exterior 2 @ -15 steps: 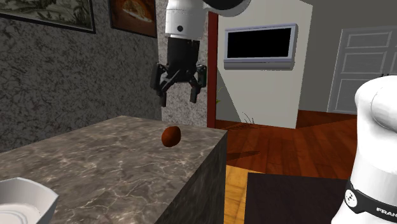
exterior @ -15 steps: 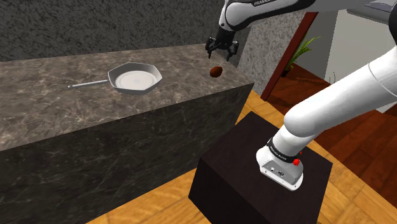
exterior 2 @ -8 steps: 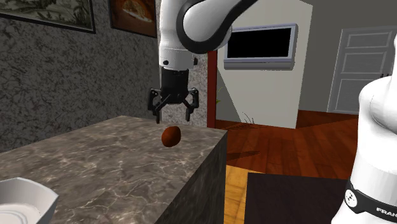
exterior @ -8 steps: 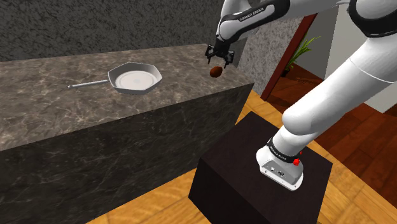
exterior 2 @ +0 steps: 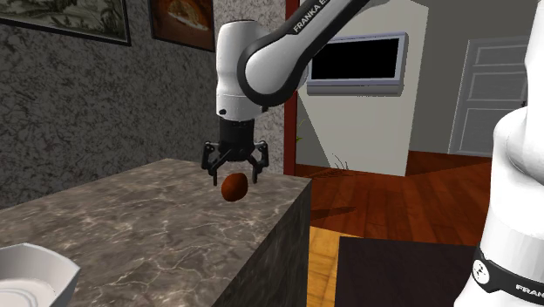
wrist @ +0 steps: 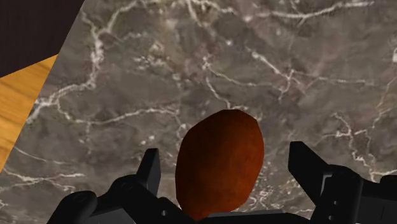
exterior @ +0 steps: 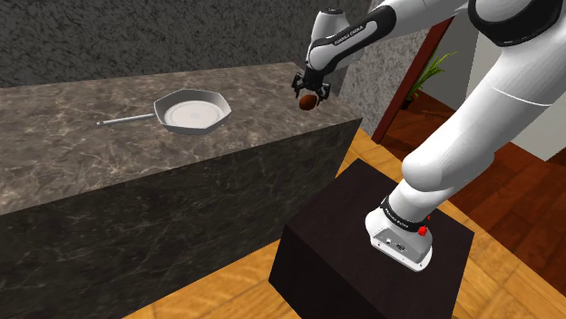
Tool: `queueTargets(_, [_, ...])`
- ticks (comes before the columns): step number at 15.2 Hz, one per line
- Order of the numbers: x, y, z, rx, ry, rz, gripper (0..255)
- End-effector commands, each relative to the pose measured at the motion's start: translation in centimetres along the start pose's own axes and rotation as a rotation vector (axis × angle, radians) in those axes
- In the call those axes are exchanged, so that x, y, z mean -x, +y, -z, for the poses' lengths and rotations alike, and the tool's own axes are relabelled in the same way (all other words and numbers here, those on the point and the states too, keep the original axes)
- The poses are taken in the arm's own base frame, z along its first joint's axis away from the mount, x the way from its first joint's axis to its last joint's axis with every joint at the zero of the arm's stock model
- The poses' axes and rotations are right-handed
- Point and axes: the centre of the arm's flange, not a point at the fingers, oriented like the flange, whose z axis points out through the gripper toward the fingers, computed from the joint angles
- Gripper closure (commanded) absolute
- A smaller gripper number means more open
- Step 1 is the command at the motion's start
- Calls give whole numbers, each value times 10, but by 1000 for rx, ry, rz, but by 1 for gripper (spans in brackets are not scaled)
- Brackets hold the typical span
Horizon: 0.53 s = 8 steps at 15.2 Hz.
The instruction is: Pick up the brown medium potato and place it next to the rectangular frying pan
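Potato [wrist: 219, 159] near corner of marbled counter [exterior: 91, 131], between spread jaws, untouched.

Wrist view: the end of the potato [wrist: 219, 162] nearest the palm is hidden from you behind the body of the gripper [wrist: 224, 154].

Second exterior view: the frying pan [exterior 2: 48, 264], well apart from the gripper, is cut off at the picture's corner, leaving you one stretch of rim.

Shoulder view: whether the fingers [exterior: 297, 87] touch the potato is too small to tell.
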Motion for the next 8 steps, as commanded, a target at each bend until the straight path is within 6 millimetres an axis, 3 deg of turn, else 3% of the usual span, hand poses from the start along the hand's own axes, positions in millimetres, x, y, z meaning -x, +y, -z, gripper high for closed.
queueTargets(1, [0, 1, -11, 0, 0, -1, 0])
queueTargets(8, [0, 1, -14, 0, 0, -1, 0])
